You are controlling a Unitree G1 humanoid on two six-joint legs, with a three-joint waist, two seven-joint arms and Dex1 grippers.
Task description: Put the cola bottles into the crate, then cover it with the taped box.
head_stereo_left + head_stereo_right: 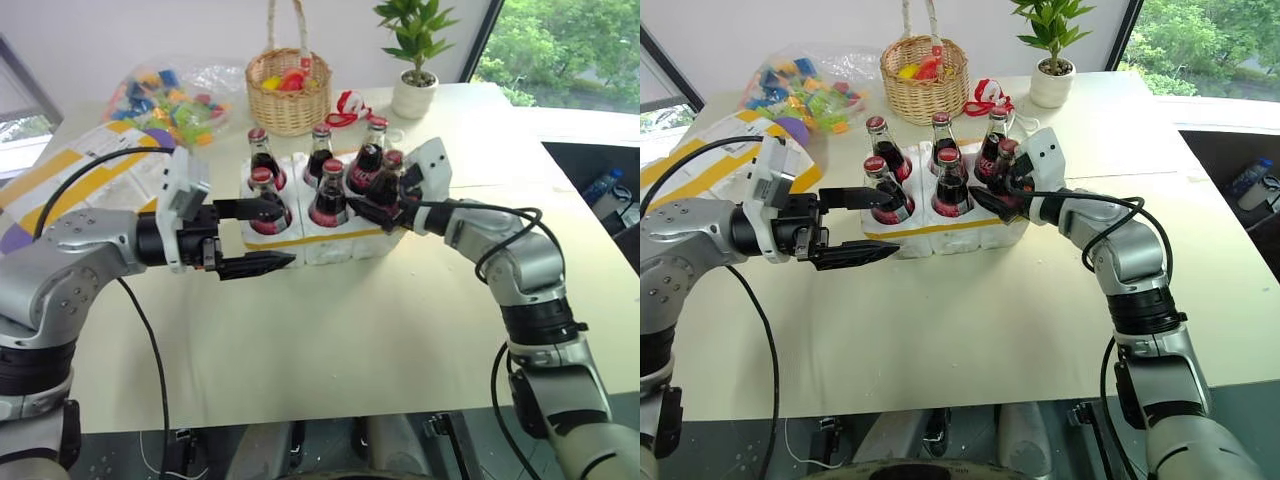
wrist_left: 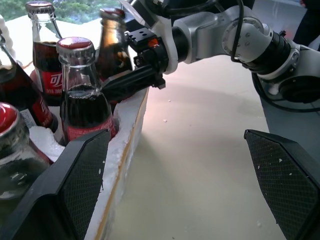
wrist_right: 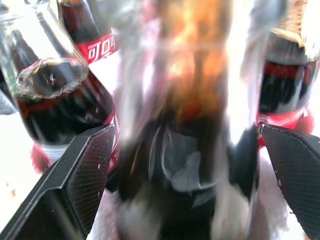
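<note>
Several cola bottles (image 1: 332,190) with red caps stand in the wells of the white foam crate (image 1: 330,248) at the table's middle. My right gripper (image 1: 385,203) is open, its fingers either side of the front-right bottle (image 3: 185,115), which stands in its well. My left gripper (image 1: 288,233) hangs open at the crate's front-left corner, one finger by the front-left bottle (image 2: 82,95), the other in front of the foam wall; it holds nothing. The taped box (image 1: 70,170), with yellow stripes and a printed label, lies at the table's far left.
Behind the crate stand a wicker basket (image 1: 288,90), a bag of colourful toys (image 1: 170,95), a red ribbon (image 1: 345,105) and a potted plant (image 1: 415,60). Open tabletop (image 1: 350,330) lies in front of the crate. The table ends on the right.
</note>
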